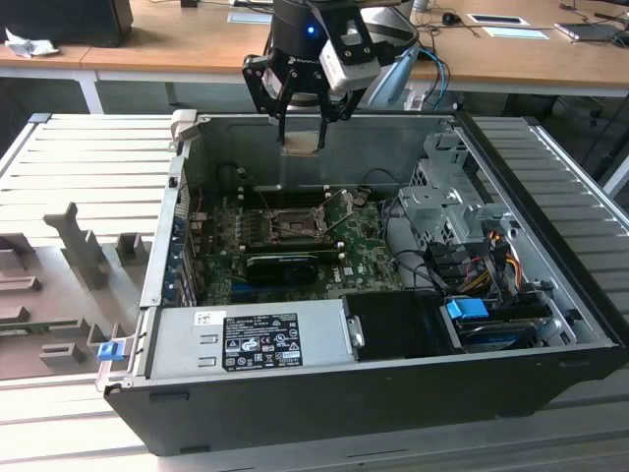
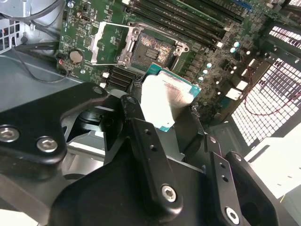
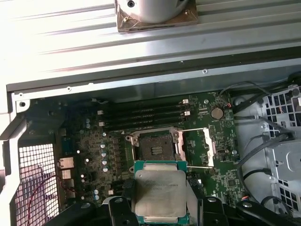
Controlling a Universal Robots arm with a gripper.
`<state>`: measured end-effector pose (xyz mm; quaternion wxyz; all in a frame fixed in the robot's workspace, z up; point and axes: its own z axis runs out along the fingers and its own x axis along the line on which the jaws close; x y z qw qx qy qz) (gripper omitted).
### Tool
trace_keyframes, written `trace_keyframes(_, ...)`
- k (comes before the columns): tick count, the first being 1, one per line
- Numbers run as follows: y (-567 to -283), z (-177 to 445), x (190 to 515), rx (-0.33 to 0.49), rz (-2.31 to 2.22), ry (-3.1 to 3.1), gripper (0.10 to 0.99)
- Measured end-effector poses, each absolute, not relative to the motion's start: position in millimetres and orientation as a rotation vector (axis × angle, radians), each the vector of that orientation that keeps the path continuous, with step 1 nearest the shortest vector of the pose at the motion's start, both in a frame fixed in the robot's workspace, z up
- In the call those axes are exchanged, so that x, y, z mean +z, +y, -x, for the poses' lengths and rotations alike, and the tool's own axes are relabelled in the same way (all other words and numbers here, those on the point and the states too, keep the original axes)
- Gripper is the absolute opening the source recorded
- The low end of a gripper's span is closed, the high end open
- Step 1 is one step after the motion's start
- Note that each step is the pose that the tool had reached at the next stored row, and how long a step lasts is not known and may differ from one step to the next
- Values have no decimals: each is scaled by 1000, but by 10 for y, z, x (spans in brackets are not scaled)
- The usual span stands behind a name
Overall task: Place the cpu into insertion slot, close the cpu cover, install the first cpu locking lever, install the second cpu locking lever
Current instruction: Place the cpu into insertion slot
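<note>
Step 1: cpu [image 3: 160, 190] held over the case [image 1: 393, 413].
Jaws grip it; insertion slot [image 3: 153, 146] bare, cpu cover [image 3: 200, 148] open; seating needs square alignment.

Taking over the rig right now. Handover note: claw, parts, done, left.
Claw: shut on the cpu, held in the air over the open computer case.
Insertion slot: empty, on the green board below the cpu.
Cpu cover: swung open beside the slot.
Done: cpu picked up.
Left: cpu not seated, cover not closed, neither lever step done.
</note>
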<state>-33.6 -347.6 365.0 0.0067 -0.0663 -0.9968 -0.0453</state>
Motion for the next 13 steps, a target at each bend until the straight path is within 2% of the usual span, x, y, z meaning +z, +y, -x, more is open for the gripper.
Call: trace_keyframes(13, -3476, 336, 3649, -142, 262, -3116, 525)
